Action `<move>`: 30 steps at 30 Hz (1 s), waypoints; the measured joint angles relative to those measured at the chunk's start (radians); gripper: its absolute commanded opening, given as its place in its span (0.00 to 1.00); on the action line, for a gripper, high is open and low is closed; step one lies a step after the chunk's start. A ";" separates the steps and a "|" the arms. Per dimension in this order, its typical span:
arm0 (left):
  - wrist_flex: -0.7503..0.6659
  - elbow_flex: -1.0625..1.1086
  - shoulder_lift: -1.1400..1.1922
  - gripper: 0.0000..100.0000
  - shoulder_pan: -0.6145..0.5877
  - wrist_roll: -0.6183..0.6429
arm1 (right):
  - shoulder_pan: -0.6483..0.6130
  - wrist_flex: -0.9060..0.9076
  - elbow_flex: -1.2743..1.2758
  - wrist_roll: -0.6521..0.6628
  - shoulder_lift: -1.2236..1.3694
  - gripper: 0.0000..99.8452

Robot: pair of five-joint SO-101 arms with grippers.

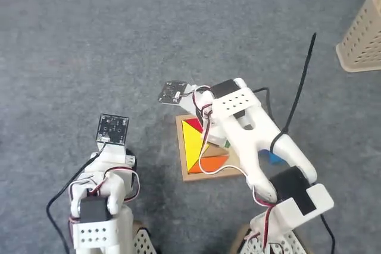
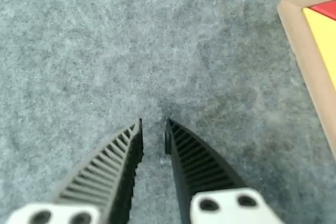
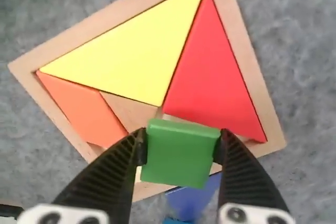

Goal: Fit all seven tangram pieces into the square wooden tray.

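**Green square gripped above a partly filled tray**

In the high view a pale slatted basket [image 1: 362, 34] is seen at 2 o'clock from the tray [image 1: 183, 160], well apart from it on the grey carpet [image 1: 89, 46]. A black cable [image 1: 300, 87] is stretched from the right arm [image 1: 256, 141] toward 1 o'clock. The tray's 3 o'clock half is covered by that arm. A blue piece [image 1: 274, 158] lies outside the tray at 3 o'clock, partly hidden by the same arm.

The green square [image 3: 180, 156] is clamped in the right gripper [image 3: 181, 137], two opposite edges pressed against the fingers [image 3: 239, 177]. Its flat face is turned to the wrist camera, and it is held over bare wood at the tray's 3 o'clock side.

Inside the tray, the yellow triangle [image 1: 191, 142] is laid with its long side along the 9 o'clock rim and its apex pointing to 3 o'clock. The red triangle [image 3: 210, 82] is set against the 12 o'clock rim. The orange piece [image 1: 213, 163] is laid with its long axis along the 6 o'clock rim.

The left gripper [image 2: 153, 124] is found at 8 o'clock from the tray, over carpet, its jaws parted by a narrow gap with nothing held.
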 measured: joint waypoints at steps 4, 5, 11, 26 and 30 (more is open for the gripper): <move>0.000 0.000 0.000 0.07 0.000 0.000 | -0.002 0.000 0.000 -0.017 0.000 0.19; 0.000 0.000 0.000 0.07 0.000 0.000 | -0.002 0.000 0.000 -0.015 0.000 0.19; 0.000 0.000 0.000 0.07 0.000 0.000 | 0.000 0.000 0.000 -0.017 0.000 0.16; 0.000 0.000 0.000 0.07 0.000 0.000 | 0.126 -0.057 0.000 -0.256 0.000 0.01; 0.000 0.000 0.000 0.07 0.000 0.000 | 0.210 -0.064 0.000 -0.310 -0.017 0.01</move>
